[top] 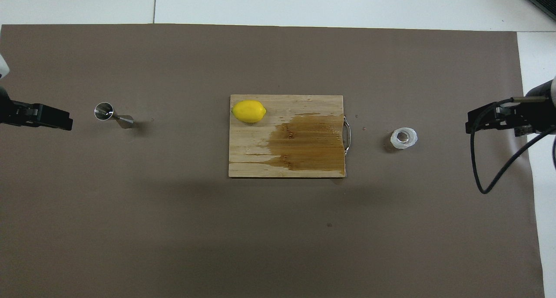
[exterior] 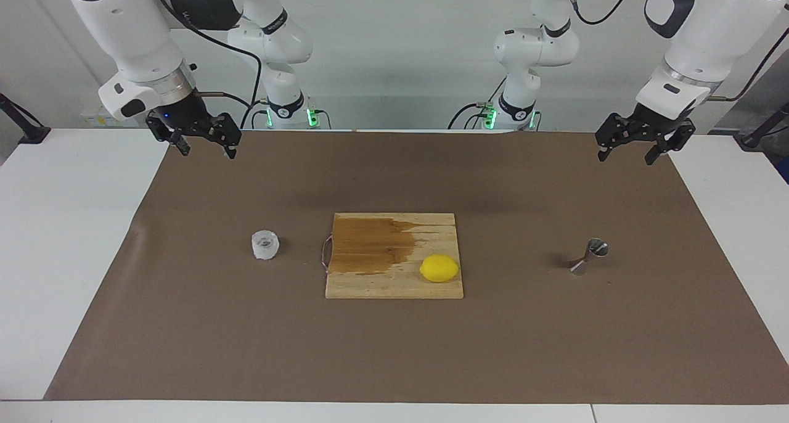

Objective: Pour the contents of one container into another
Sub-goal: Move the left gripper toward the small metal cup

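The small translucent whitish cup (exterior: 265,245) stands on the brown mat toward the right arm's end, beside the cutting board; it also shows in the overhead view (top: 403,137). The shiny steel jigger (exterior: 588,256) stands on the mat toward the left arm's end, and shows in the overhead view too (top: 110,114). My right gripper (exterior: 204,145) hangs open and empty, high over the mat's edge at its own end (top: 475,123). My left gripper (exterior: 630,151) hangs open and empty, high over the mat's edge at its own end (top: 56,117). Both arms wait.
A wooden cutting board (exterior: 394,287) with a dark wet stain and a metal handle lies mid-mat between cup and jigger (top: 304,104). A yellow lemon (exterior: 439,268) sits on its corner toward the jigger (top: 249,111). White table surrounds the brown mat (exterior: 394,361).
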Tool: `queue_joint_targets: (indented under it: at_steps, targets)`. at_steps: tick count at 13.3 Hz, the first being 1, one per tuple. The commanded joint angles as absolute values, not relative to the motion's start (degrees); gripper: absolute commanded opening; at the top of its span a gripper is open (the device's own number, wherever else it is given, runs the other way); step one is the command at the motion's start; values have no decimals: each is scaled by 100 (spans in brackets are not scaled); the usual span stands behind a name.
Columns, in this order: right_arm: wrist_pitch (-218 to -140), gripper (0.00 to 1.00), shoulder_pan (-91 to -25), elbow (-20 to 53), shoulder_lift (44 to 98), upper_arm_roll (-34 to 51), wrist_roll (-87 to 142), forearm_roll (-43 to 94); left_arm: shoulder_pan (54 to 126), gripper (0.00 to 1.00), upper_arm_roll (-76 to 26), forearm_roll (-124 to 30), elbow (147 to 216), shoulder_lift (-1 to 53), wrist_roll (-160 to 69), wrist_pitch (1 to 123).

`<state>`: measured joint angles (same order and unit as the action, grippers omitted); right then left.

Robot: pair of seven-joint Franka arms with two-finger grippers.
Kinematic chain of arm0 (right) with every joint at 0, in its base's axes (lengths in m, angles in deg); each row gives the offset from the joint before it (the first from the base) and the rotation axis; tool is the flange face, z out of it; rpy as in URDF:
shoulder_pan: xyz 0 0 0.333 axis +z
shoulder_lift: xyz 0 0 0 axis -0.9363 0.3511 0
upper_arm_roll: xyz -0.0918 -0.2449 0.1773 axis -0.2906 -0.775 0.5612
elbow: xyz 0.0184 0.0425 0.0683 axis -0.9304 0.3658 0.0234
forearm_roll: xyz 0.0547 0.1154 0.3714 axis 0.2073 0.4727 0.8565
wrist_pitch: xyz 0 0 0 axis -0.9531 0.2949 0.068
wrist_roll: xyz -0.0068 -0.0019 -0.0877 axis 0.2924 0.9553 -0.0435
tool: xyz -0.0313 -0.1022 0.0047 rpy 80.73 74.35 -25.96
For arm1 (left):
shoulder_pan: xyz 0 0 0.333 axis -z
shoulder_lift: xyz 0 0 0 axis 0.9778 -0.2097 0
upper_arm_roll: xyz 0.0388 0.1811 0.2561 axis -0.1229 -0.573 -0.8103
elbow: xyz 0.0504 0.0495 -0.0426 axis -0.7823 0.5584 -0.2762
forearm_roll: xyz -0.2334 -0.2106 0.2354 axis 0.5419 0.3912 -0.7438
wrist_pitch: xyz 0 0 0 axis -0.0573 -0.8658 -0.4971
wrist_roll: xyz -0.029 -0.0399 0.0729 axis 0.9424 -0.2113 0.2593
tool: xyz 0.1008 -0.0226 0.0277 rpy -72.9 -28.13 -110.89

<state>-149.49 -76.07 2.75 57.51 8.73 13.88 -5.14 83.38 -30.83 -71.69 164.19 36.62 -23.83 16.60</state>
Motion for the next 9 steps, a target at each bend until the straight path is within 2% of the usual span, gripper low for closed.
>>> queue_joint_targets:
  at_steps: [1,9]
  targets:
    - [-14953,100,-7674,301,5709,909,1312,-401,8290,100,-3075,-7123,16534,3789,-2373,1588]
    - [-14953,100,-7674,301,5709,909,1312,-392,8299,100,-3075,-7132,16551,3790,-2417,1693]
